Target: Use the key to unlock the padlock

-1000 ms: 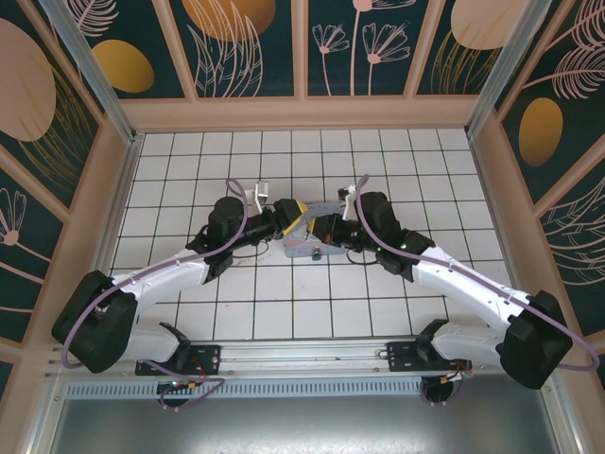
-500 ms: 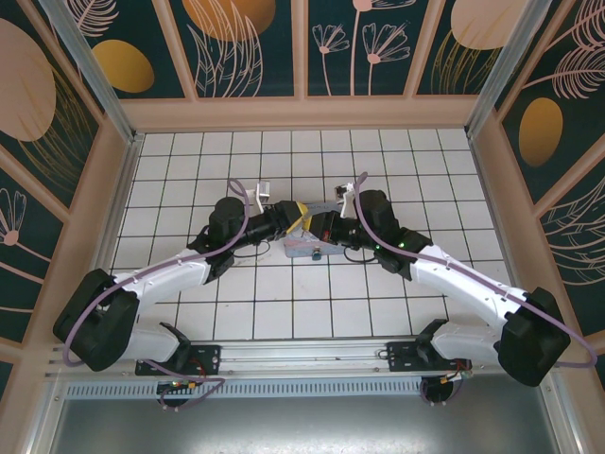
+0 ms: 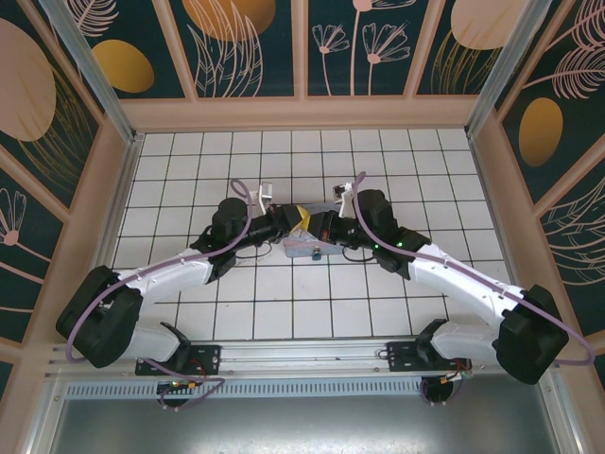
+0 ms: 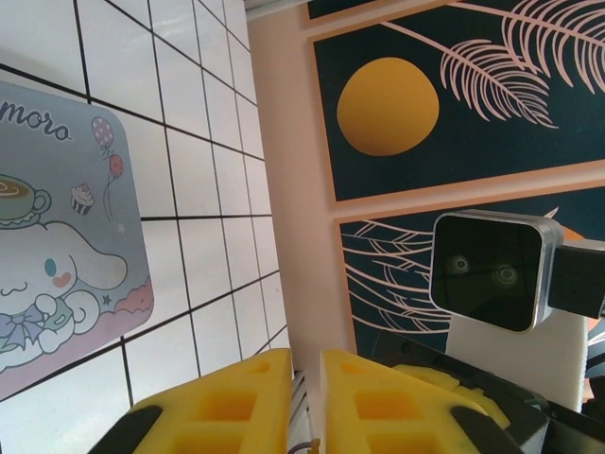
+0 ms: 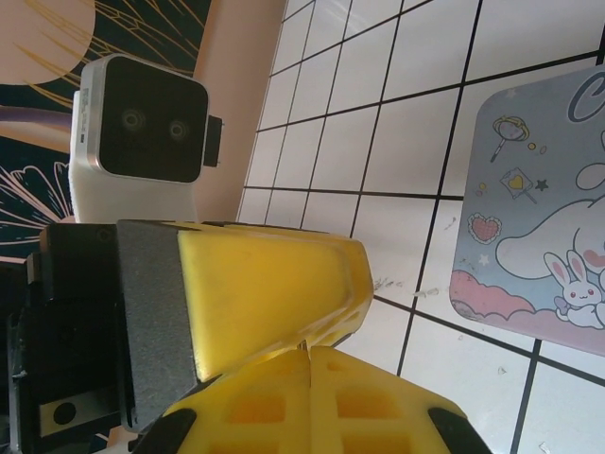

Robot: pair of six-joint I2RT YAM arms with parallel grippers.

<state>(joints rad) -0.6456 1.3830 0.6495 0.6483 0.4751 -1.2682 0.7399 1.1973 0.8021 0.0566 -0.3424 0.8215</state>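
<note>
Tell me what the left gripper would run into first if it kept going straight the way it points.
Most likely the right gripper: seen from above, the left gripper points straight at it, tip to tip near the cartoon tin. How close they are is unclear.

Both your arms stretch inward and low, so left gripper (image 3: pixel 301 217) and right gripper (image 3: pixel 321 225) meet tip to tip. The left one shows a thin slit between its fingers (image 4: pixel 227 407); the right is pressed fully closed.
</note>
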